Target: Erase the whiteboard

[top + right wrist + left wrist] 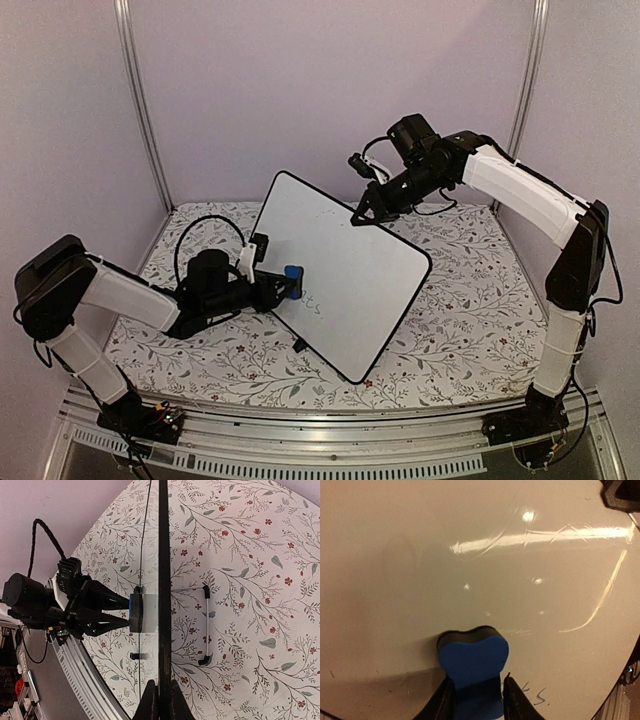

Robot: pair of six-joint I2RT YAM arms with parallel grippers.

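Wiping board (345,265), pinched at far edge by right gripper (362,214), with eraser (472,660) clamped in left gripper (476,692). Next: sweep right and nearer over faint marks (538,696)

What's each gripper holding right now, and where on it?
Left gripper pinches the blue eraser by its narrow middle; right gripper clamps the whiteboard at its upper edge.

Whiteboard (345,265) mid-table (470,290), left gripper's (283,283) eraser (293,271) against its face, right gripper (361,216) on its top edge
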